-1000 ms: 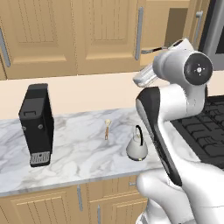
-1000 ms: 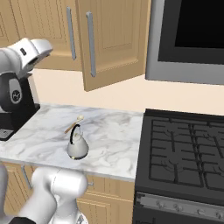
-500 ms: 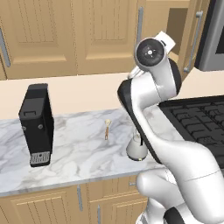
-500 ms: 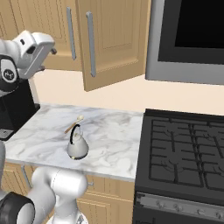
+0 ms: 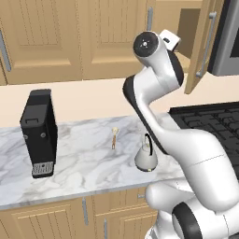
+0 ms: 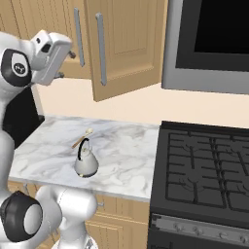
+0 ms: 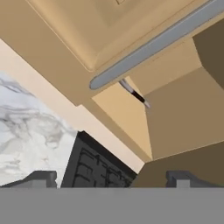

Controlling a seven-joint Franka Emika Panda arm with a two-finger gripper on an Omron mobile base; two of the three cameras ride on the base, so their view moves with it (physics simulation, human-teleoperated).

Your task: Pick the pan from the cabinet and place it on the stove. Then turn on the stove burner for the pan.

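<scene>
Pincer: gripper (image 7: 111,177) raised in front of the cabinet (image 5: 116,39) — jaws spread wide, nothing between them.
Pan: only its thin handle (image 7: 135,95) seems to show, a dark and silver stick poking over the shelf edge inside the open compartment; it sits at about 12 o'clock from the fingertips in the hand view, well apart from them.
Cabinet door: open door (image 6: 129,46) swung outward, grey bar handle (image 7: 159,43) crossing above the pan handle.
Stove: black range (image 6: 206,170) at 5 o'clock of the door — grates bare.
Counter: marble counter (image 5: 79,163) bearing kettle (image 5: 146,156) and coffee machine (image 5: 39,133).
</scene>
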